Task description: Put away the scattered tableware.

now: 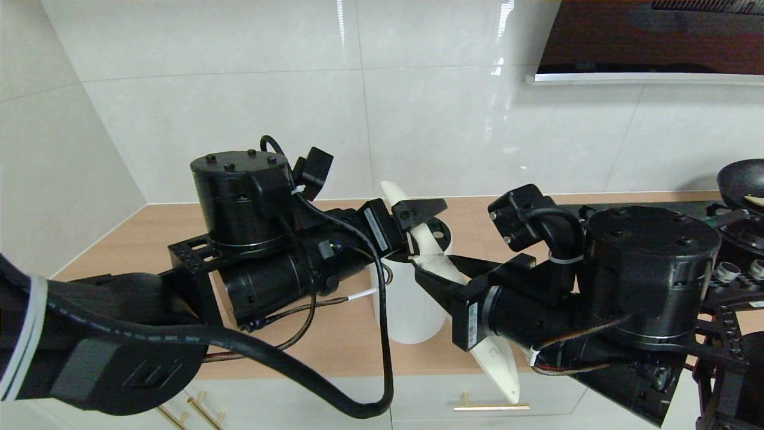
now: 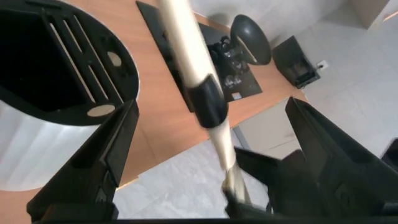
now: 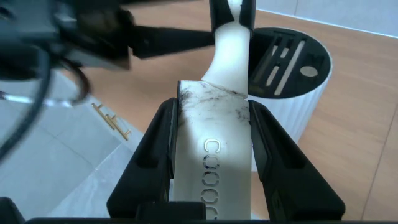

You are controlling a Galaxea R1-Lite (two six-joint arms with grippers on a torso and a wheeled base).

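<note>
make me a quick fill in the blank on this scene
1. The white utensil is gripped by the ___ hand.
2. The white holder stands on a ___ counter.
3. The left hand is ___ around the utensil's handle.
Missing words: right; wooden; open

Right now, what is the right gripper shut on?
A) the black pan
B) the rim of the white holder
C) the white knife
C: the right gripper clamps the blade of the white knife from both sides.
</note>
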